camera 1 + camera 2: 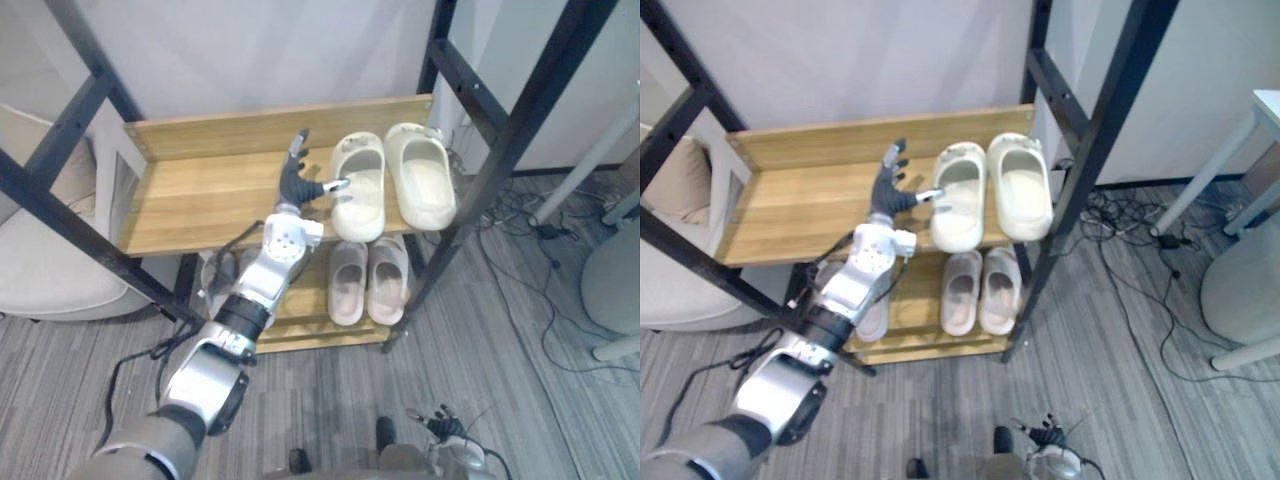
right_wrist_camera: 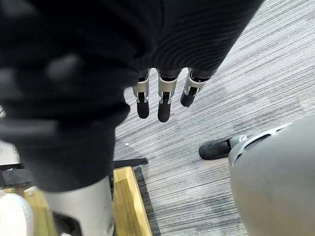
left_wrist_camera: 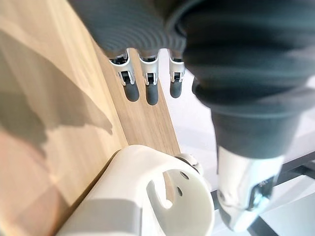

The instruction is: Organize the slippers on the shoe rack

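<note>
left hand (image 1: 297, 182) fingers spread, thumb by the smooth cream slipper (image 1: 361, 192); bare wooden shelf (image 1: 200, 195) alongside; right hand (image 2: 165, 104) fingers hang straight.

The left robot hand (image 1: 298, 182) reaches forward, fingers spread (thumb out); right robot hand (image 2: 166, 98) hangs relaxed.

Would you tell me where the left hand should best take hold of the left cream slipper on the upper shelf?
Probably its toe band, from the left, where the open left hand is. The band arches over the sole at the wall end, leaving room for a thumb beneath and fingers on top; the second slipper crowds the right side.
</note>
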Motion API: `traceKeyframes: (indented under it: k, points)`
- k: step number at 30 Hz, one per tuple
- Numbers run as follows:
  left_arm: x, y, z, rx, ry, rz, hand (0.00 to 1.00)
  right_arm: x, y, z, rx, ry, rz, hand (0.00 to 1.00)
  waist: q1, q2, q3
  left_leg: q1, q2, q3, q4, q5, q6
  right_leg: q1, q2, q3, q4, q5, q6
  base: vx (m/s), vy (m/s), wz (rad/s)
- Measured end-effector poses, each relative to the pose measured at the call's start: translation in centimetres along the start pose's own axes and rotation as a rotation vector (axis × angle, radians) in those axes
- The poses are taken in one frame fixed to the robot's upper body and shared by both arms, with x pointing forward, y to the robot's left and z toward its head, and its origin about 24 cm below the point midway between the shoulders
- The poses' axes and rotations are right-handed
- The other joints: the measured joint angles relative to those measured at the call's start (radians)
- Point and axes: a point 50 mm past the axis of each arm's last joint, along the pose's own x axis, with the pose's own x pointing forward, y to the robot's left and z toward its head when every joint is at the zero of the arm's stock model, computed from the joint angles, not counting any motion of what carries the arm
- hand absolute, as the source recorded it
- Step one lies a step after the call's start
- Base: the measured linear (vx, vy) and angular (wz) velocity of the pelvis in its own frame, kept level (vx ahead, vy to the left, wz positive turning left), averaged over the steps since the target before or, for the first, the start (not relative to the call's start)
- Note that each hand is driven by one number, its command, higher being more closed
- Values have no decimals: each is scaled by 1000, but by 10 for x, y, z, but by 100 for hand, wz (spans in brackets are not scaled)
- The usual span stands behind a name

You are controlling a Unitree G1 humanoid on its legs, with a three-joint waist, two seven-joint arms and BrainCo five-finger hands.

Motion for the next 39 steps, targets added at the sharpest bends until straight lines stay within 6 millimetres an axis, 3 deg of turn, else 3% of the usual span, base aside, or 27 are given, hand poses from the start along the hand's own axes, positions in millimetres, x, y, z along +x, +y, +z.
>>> traceKeyframes:
  k: [10, 20, 31, 39]
  points:
    - [-26, -12, -11, -64, 21, -100, 0, -1, 4, -4, -14, 11, 11, 0, 31, -14, -4, -1, 1, -13, -2, 6, 0, 5, -2, -15, -1, 0, 0, -30, -17, 4]
    - [-55, -44, -18, -97, 38, -278, 0, -2, 9, -8, -44, 27, 30, 0, 47, -35, -17, 0, 1, -20, -2, 9, 0, 10, -2, -26, -1, 0, 1, -10, -7, 2]
    - [-65, -64, -15, -108, 28, -369, 0, -2, 11, -8, -57, 27, 33, 0, 48, -40, -20, 3, 0, -33, -24, 29, -1, 11, -3, -38, -3, 0, 1, -31, -16, 4]
    - [-55, -66, -19, -64, 37, -376, 0, -2, 12, -9, -49, 31, 27, 0, 48, -54, -30, 4, -4, -29, -24, 31, 1, 10, -7, -36, -7, 1, 3, -13, -2, 0]
